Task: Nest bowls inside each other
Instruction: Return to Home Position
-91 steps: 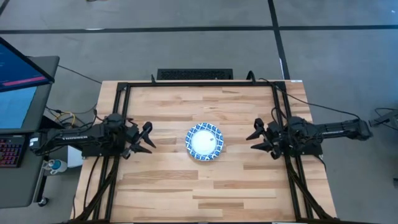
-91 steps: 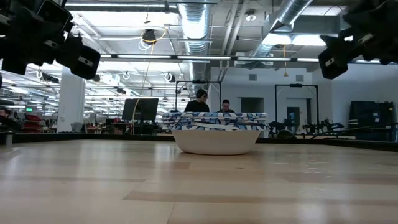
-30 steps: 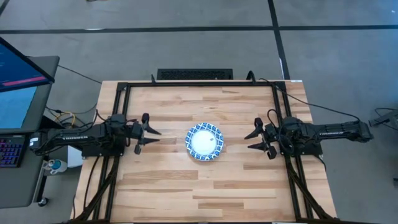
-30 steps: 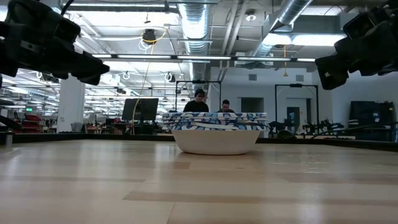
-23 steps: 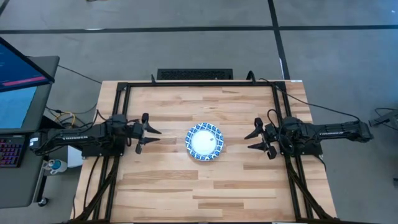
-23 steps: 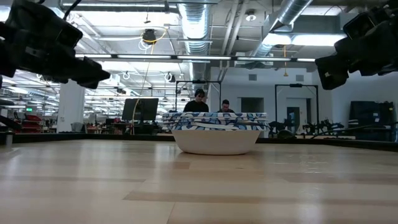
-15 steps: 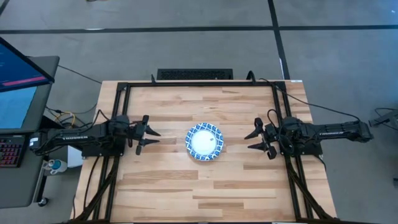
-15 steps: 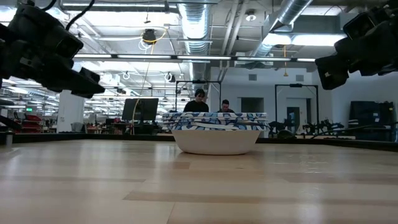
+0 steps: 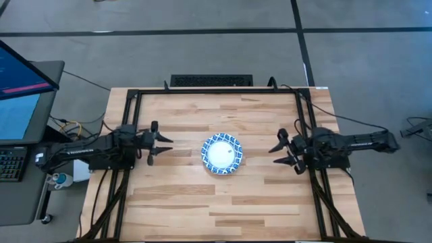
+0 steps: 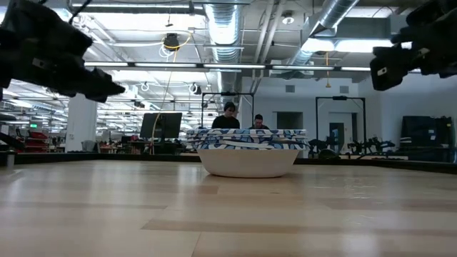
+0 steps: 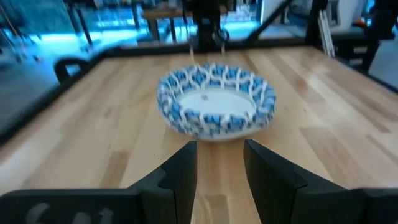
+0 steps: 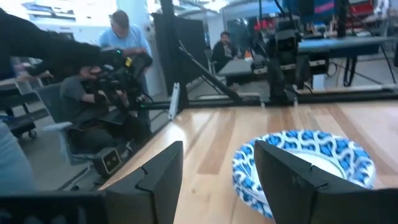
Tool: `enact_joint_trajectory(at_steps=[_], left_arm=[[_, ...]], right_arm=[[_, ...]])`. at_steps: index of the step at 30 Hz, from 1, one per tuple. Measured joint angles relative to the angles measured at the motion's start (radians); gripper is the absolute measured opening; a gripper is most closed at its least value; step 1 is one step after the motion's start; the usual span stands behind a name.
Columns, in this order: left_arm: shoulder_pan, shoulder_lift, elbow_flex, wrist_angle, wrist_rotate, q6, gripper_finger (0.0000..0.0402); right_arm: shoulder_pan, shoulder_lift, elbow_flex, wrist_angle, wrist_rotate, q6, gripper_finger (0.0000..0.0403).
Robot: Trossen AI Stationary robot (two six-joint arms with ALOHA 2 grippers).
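Note:
The bowls (image 9: pixel 222 153) sit nested in one stack at the table's middle, the lowest bowl's white base on the wood. The low view shows the blue-and-white rims (image 10: pixel 248 137) layered above that base. My left gripper (image 9: pixel 164 144) hovers open to the left of the stack, fingers pointing at it; its wrist view shows the bowls (image 11: pixel 216 102) ahead past the gripper (image 11: pixel 221 146). My right gripper (image 9: pixel 275 155) hovers open to the right of the stack, with the bowls (image 12: pixel 305 165) ahead of its fingers (image 12: pixel 217 146). Both are raised off the table (image 10: pixel 107 87) (image 10: pixel 382 71).
A black frame rail (image 9: pixel 135 135) runs along the table's left, far and right edges. A black keyboard (image 9: pixel 211 80) lies past the far edge and a monitor (image 9: pixel 20 81) stands off the left side. People (image 10: pixel 230 118) sit in the room behind. Bare wood surrounds the stack.
My left gripper has moved a little toward the table's far edge. My right gripper has barely moved. The bowl stack has stayed put.

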Motion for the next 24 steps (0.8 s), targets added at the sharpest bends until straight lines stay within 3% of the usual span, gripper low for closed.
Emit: enact_joint_trajectory(at_steps=[10,24], left_arm=[[0.000,-0.185,0.001,-0.002,-0.004,0.000,0.0124],[0.000,-0.270,0.002,-0.004,-0.003,0.000,0.0124]], right_arm=[[0.055,-0.101,0.000,0.001,0.000,0.000,0.0221],[0.061,-0.107,0.000,0.000,0.000,0.000,0.0221]])
